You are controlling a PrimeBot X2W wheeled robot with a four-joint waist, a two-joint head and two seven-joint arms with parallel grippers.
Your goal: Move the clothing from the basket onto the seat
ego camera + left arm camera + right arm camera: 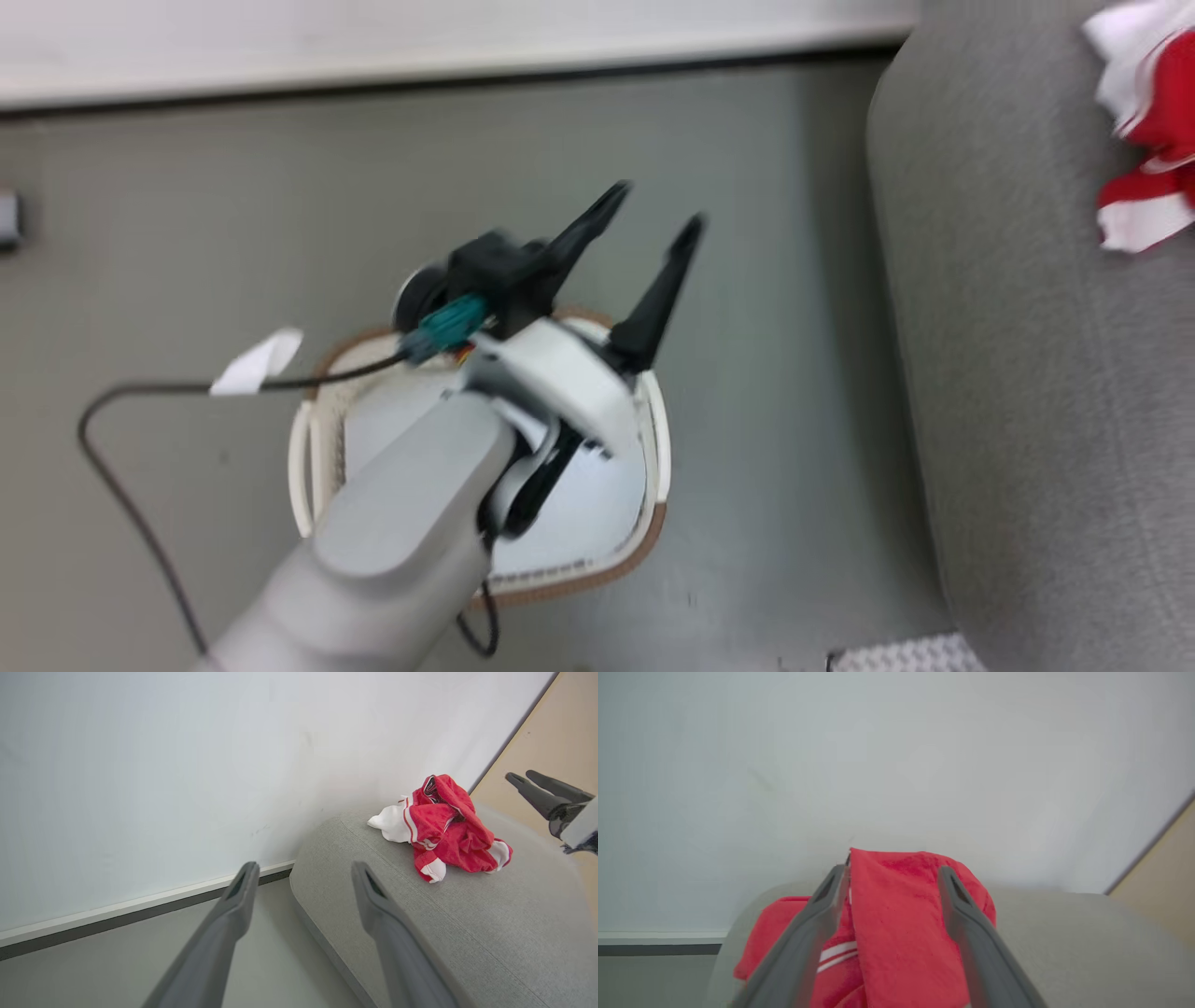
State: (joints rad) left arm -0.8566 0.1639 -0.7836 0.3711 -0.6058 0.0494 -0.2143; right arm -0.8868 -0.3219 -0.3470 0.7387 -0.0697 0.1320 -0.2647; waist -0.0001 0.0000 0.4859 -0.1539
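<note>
Head view: the left pincer (658,210) hangs released and empty above the oval white perforated plastic basket with brown rim (579,577) on the floor. Beyond, the right pincer (892,871) stands released too, gripping nothing, near the bright red white-trimmed garments (448,830) heaped on the light grey fabric sofa (467,933).
</note>
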